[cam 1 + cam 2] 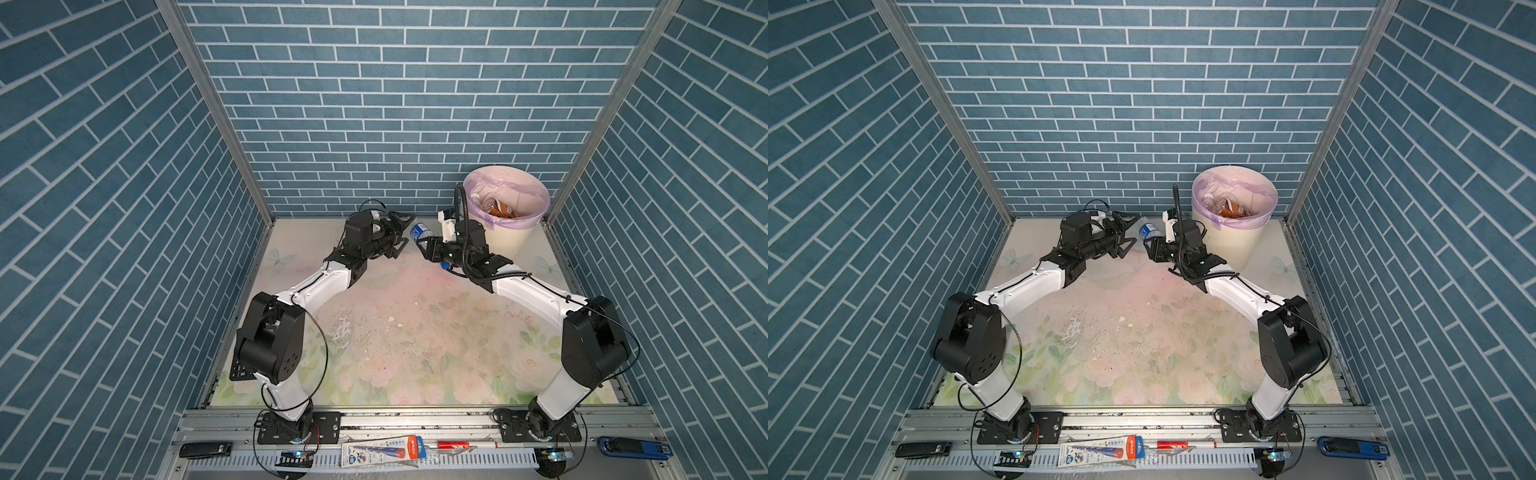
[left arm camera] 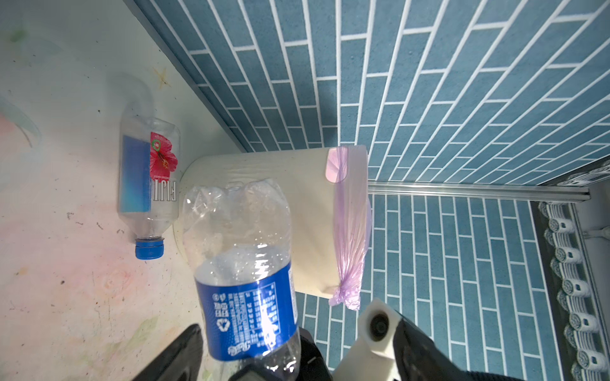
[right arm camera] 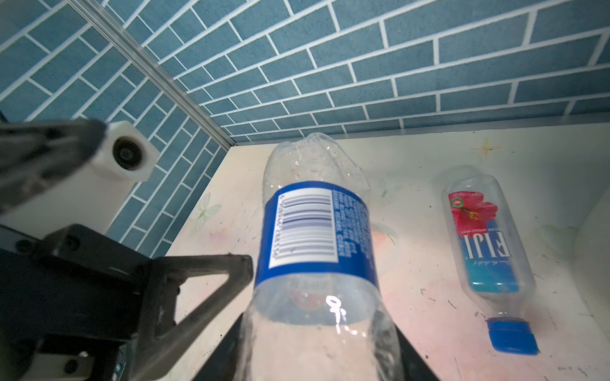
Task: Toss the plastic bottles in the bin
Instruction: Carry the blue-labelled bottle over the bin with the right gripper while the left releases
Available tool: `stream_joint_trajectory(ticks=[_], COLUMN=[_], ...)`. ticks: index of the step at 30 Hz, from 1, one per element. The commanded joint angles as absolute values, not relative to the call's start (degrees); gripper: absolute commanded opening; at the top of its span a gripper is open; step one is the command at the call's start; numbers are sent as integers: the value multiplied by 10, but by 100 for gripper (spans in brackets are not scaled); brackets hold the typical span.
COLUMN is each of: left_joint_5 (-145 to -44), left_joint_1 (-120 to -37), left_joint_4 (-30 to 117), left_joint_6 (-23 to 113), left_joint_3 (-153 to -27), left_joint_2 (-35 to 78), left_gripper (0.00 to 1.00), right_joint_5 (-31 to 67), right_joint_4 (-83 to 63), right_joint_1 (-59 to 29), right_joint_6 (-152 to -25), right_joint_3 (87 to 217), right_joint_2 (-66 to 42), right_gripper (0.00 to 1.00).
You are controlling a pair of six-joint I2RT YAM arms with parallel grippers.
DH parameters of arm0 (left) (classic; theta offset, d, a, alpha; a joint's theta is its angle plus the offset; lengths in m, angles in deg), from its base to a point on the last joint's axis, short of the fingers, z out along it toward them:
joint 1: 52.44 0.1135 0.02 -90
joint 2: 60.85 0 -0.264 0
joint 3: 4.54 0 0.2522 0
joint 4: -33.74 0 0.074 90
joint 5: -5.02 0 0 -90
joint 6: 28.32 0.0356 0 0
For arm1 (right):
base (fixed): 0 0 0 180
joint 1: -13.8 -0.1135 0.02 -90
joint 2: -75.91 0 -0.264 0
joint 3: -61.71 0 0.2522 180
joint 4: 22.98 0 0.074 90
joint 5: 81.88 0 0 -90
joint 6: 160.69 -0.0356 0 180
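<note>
A clear plastic bottle (image 1: 419, 232) (image 1: 1147, 232) with a blue label hangs in the air beside the bin (image 1: 509, 241) (image 1: 1237, 245). My right gripper (image 1: 428, 245) (image 3: 321, 356) is shut on its neck end. My left gripper (image 1: 409, 230) (image 2: 300, 349) is open wide, and the bottle (image 2: 244, 264) (image 3: 317, 231) sits just beyond its spread fingers without touching them. A second clear bottle (image 2: 148, 184) (image 3: 488, 244) with a blue cap and a red flower label lies on the table near the bin's foot (image 2: 280, 165). Several bottles (image 1: 500, 208) lie inside the lilac-lined bin.
Blue brick walls close in the back and both sides. A black calculator (image 1: 241, 370) lies half under the left arm's elbow. On the front rail lie a black device (image 1: 205, 449), a pen pack (image 1: 384, 455), a red marker (image 1: 457, 445) and a blue stapler (image 1: 633, 448).
</note>
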State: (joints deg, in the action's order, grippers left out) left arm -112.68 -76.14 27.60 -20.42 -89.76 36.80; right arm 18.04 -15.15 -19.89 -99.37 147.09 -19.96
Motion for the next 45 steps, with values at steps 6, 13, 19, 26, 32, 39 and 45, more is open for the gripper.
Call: stream_joint_trajectory(ticks=[6, 13, 19, 26, 32, 39, 45], left_joint_5=[-1133, -1144, -1109, -1099, -1079, -1060, -1068], left_joint_1=[-739, -749, -783, -799, -837, -875, -902], left_joint_4=[358, 476, 543, 467, 465, 451, 466], left_joint_6=[-102, 79, 250, 386, 493, 539, 568], left_joint_3=[-900, -951, -960, -888, -897, -970, -1097], left_joint_2=[311, 289, 269, 227, 232, 282, 339], left_gripper=[99, 99, 99, 99, 99, 99, 99], right_joint_5=[172, 165, 158, 165, 175, 139, 57], right_joint_4=[-144, -115, -80, -30, 24, 92, 141], right_joint_1=[-192, -190, -177, -141, -114, -102, -95], right_joint_6=[-994, -970, -949, -921, -891, -832, -752], right_joint_3=[1460, 1491, 1535, 1603, 1666, 1746, 1825], right_joint_2=[-171, -164, -157, -148, -138, -113, -77], right_gripper=[29, 29, 28, 27, 26, 26, 24])
